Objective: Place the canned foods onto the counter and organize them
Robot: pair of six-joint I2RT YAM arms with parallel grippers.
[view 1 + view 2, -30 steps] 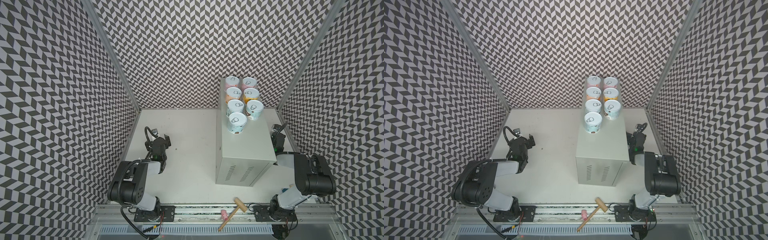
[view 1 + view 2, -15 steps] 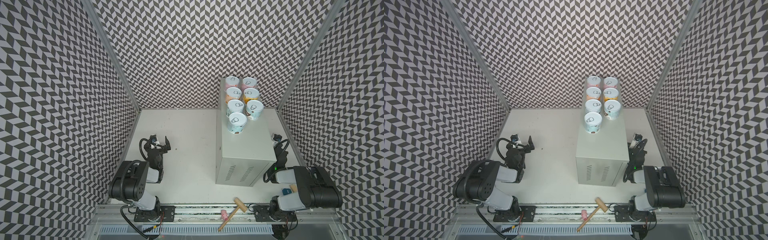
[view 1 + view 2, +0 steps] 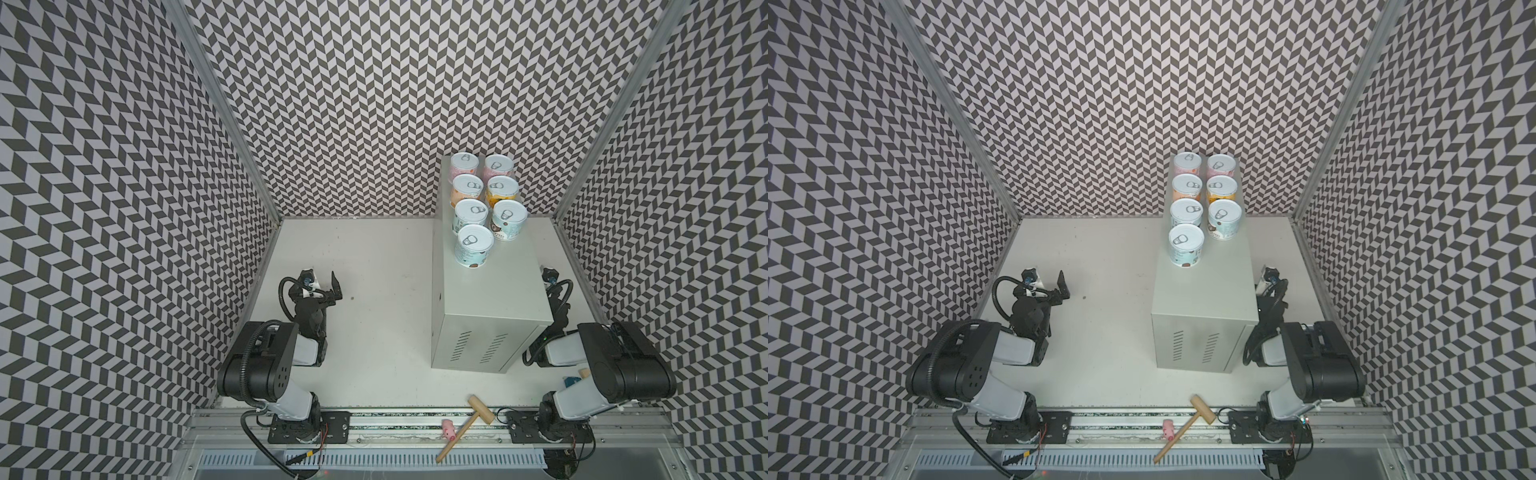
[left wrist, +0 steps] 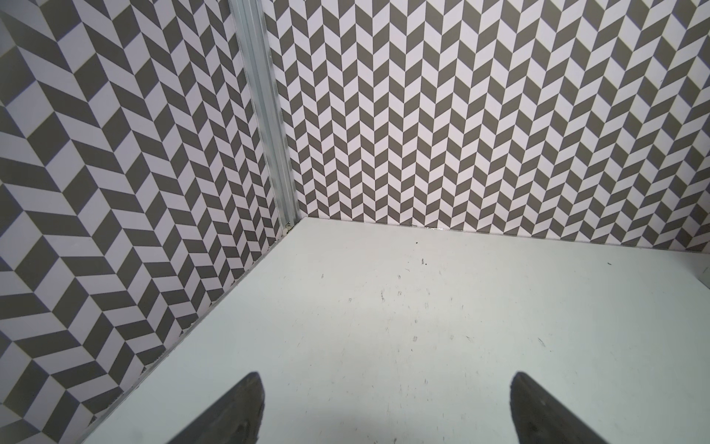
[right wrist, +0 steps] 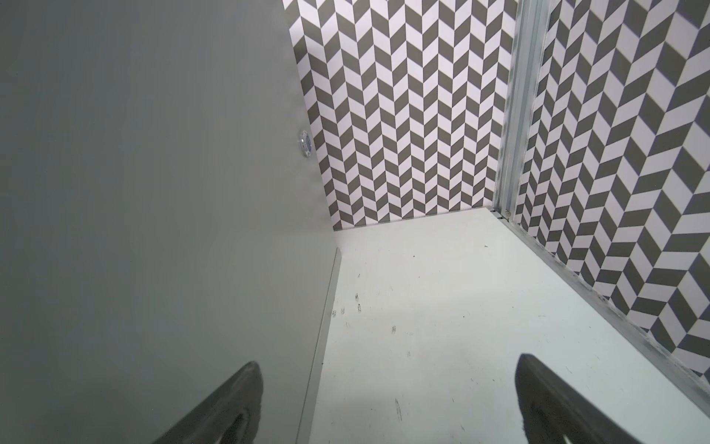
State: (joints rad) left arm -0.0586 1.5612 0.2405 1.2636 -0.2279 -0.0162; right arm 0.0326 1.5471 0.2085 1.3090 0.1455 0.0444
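- Seven cans (image 3: 475, 245) stand upright on the flat top of the grey counter (image 3: 494, 299), all at its far end by the back wall.
- They form two rows running front to back, four in one and three in the other, each can touching or almost touching its neighbours.
- The two farthest cans have pink labels (image 3: 464, 166), the middle pair orange-yellow (image 3: 501, 192), and the three nearest pale blue-white (image 3: 509, 220).
- Each lid shows a pull-tab. The blue-white labels carry dark marks low down, but any writing is too small to read.
- The near half of the counter top is bare. Its front face has two groups of vent slits (image 3: 478, 353).
- The left arm (image 3: 270, 365) is folded low on the white floor, well away from the counter. The left jaws are spread wide and grasp nothing, with only floor between the fingertips (image 4: 246, 403).
- The right arm (image 3: 615, 365) sits low just beside the counter on its other side. The right jaws are also released and bare, with one fingertip (image 5: 238, 399) in front of the counter's grey side wall (image 5: 153, 192).
- A wooden mallet (image 3: 465, 424) and a small pink toy (image 3: 448, 428) lie on the rail in front of the counter.
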